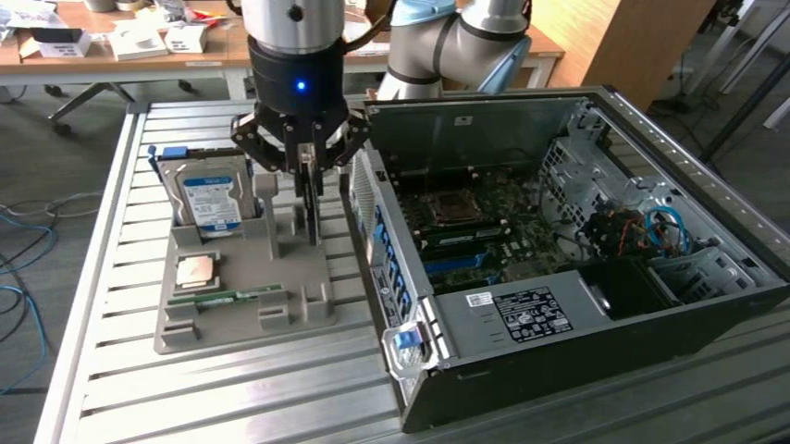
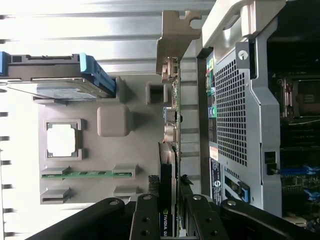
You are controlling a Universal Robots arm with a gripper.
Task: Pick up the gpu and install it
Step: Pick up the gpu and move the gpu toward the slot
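Slatted metal table [image 1: 247, 388], grey tray [image 1: 235, 324] centre-left of frame: gpu [image 1: 316, 217] hangs on edge above tray, directly under gripper [image 1: 309, 185], fingers narrowed and clamped on both its faces

I record a slatted metal counter [image 1: 247, 398], grey floor [image 1: 55, 162] with blue cables [image 1: 25, 215] at left, wooden desk [image 1: 124, 57] upper left, wooden panel [image 1: 642, 37] upper right.
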